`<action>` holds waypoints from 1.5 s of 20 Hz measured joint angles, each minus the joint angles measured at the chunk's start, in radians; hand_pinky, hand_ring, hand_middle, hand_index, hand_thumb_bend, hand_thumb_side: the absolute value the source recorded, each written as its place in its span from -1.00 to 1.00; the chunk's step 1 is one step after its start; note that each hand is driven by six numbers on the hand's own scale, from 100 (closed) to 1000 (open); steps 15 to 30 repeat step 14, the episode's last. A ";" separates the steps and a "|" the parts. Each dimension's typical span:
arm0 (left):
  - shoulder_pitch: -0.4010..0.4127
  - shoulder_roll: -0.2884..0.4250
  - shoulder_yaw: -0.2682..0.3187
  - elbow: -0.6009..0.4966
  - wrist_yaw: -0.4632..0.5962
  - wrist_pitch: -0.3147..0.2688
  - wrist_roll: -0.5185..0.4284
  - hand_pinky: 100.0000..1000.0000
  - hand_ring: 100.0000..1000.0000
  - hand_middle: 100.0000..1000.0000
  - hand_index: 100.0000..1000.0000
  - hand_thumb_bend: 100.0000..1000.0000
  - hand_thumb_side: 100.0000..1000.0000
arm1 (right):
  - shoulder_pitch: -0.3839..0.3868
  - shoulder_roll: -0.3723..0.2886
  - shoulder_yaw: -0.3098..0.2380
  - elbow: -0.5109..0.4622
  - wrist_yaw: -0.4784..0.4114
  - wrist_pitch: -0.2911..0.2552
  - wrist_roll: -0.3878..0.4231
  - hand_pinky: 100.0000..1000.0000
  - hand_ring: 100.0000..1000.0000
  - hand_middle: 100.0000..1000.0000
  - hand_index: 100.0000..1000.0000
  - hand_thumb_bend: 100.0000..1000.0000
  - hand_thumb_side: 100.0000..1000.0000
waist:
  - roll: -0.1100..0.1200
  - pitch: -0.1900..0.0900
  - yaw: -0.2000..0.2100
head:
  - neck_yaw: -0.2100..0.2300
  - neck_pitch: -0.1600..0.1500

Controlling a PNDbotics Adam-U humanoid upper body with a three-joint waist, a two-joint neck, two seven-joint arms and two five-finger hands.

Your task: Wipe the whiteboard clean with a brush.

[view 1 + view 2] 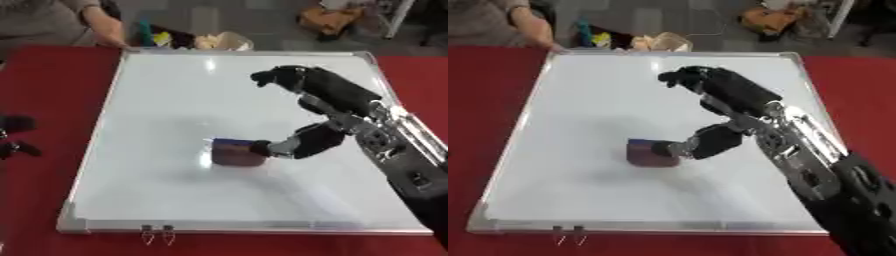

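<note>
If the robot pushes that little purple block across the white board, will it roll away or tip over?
Probably neither. The block looks boxy with flat sides, so it should slide, not roll. It sits low and wide on the whiteboard, so tipping seems unlikely. The board looks glossy, so it may glide easily. The right hand has its thumb above the block, not touching it.

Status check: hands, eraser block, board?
Right hand over the white whiteboard, thumb above the small dark purple eraser block, fingers curled above. Left hand at left edge, state unclear. Board looks clean; person's hand on far corner.
</note>
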 measured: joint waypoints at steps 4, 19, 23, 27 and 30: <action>0.001 0.000 0.000 0.000 0.000 0.001 0.002 -0.27 0.33 -0.05 0.13 -0.67 0.88 | 0.000 -0.005 -0.023 -0.035 0.013 0.014 -0.008 0.58 0.65 0.50 0.90 0.10 0.49 | 0.001 0.000 -0.002 | 0.003 0.000; 0.002 0.000 0.001 0.000 0.000 0.001 0.002 -0.27 0.33 -0.05 0.13 -0.66 0.88 | 0.012 -0.005 -0.071 -0.065 0.041 0.056 -0.059 0.41 0.51 0.32 0.85 -0.06 0.38 | 0.007 -0.001 -0.017 | 0.004 0.000; 0.002 0.000 0.001 0.000 0.000 0.001 0.002 -0.27 0.33 -0.05 0.13 -0.66 0.88 | 0.012 -0.005 -0.071 -0.065 0.041 0.056 -0.059 0.41 0.51 0.32 0.85 -0.06 0.38 | 0.007 -0.001 -0.017 | 0.004 0.000; 0.002 0.000 0.001 0.000 0.000 0.001 0.002 -0.27 0.33 -0.05 0.13 -0.66 0.88 | 0.012 -0.005 -0.071 -0.065 0.041 0.056 -0.059 0.41 0.51 0.32 0.85 -0.06 0.38 | 0.007 -0.001 -0.017 | 0.004 0.000; 0.002 0.000 0.001 0.000 0.000 0.001 0.002 -0.27 0.33 -0.05 0.13 -0.66 0.88 | 0.012 -0.005 -0.071 -0.065 0.041 0.056 -0.059 0.41 0.51 0.32 0.85 -0.06 0.38 | 0.007 -0.001 -0.017 | 0.004 0.000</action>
